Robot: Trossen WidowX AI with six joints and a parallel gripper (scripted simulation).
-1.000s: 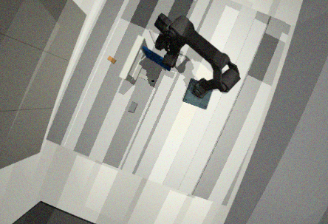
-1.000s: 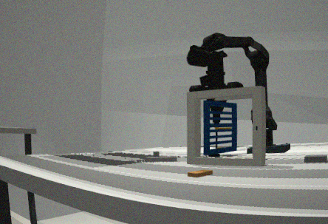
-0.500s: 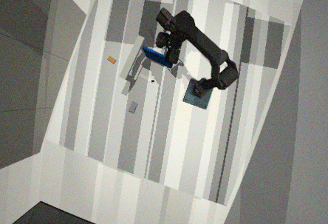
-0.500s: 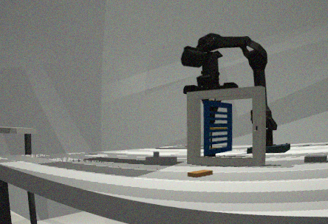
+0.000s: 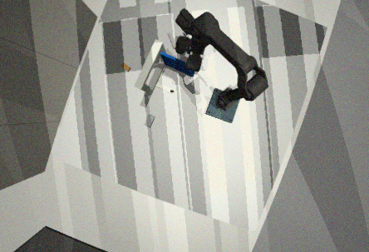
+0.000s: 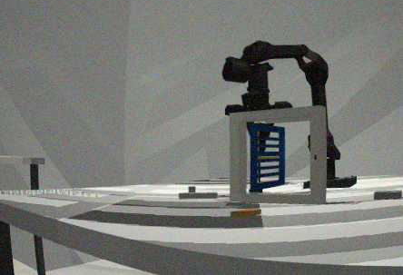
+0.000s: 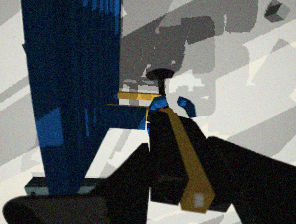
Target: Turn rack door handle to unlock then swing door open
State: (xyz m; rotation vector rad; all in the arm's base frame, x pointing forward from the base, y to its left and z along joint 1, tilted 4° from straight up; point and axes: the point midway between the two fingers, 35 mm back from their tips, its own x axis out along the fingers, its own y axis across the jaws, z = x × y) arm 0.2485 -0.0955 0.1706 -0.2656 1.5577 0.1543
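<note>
The blue slatted door [image 5: 176, 63] [image 6: 280, 153] [image 7: 40, 75] stands swung out from the pale frame [image 5: 151, 58] [image 6: 236, 158], roughly square to it. The upright handle shows as a long gold bar [image 7: 189, 162] beside the door in the wrist view. A gold crosspiece [image 7: 135, 96] runs between door and handle. My gripper [image 7: 178, 145] [image 6: 264, 142] points down with its fingers parted around the handle. Whether a finger still touches it is hidden. The handle's exact turn is hard to tell.
An orange block [image 5: 126, 66] [image 6: 246, 212] lies on the table in front of the frame in the exterior view. A small grey block [image 5: 150, 121] lies off the frame's near end in the top view. Low grey pieces [image 6: 198, 195] [image 6: 388, 195] lie either side in the exterior view. The arm stands on a teal base plate [image 5: 214, 107].
</note>
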